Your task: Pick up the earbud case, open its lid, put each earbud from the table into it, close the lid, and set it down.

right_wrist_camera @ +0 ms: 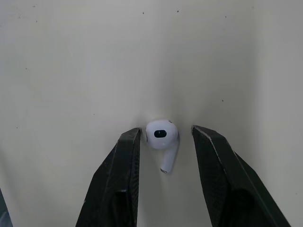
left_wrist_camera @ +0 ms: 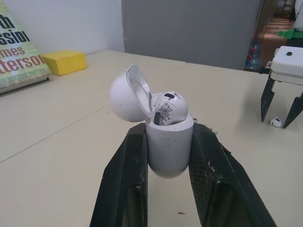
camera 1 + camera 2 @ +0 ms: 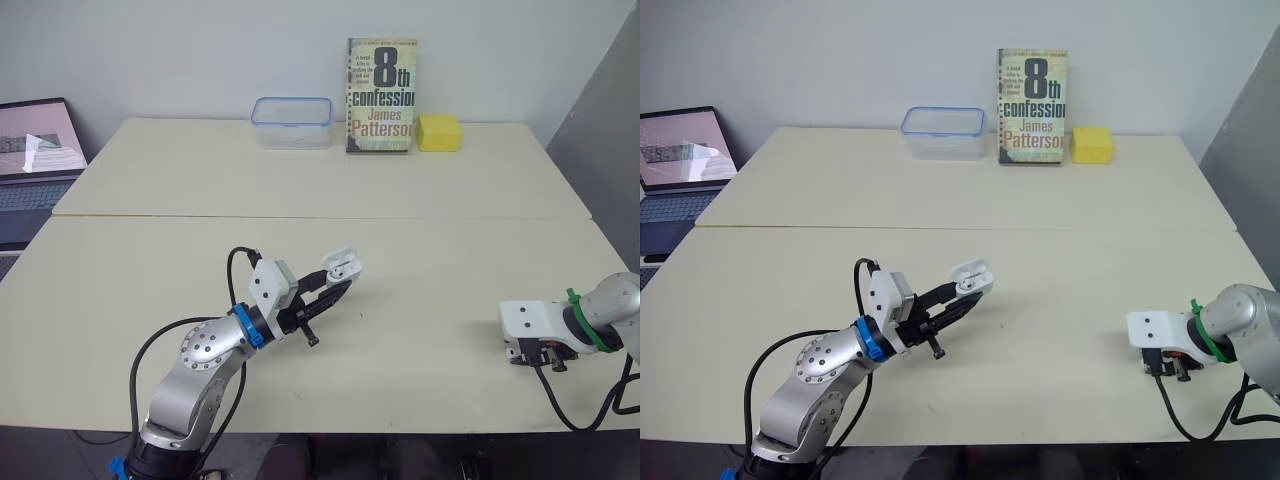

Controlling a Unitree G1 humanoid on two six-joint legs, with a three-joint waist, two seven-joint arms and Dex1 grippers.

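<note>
The white earbud case [image 2: 169, 150] is clamped between my left gripper's [image 3: 338, 280] two black fingers, held above the middle of the table [image 3: 420, 250]. Its lid [image 2: 127, 94] is flipped open, and one scuffed earbud [image 2: 169, 108] sits in the case. The second earbud [image 1: 162, 135] lies on the table at the right. My right gripper [image 1: 163, 135] points down over it, open, one finger on each side and not touching it. The left wrist view also shows that gripper [image 2: 282, 106] standing over the small earbud [image 2: 275, 122].
At the table's far edge stand a clear plastic container with a blue rim [image 3: 291, 122], an upright book [image 3: 381, 95] and a yellow block [image 3: 439, 132]. A laptop [image 3: 35, 160] sits off the left side. A seam [image 3: 320, 217] runs across the table.
</note>
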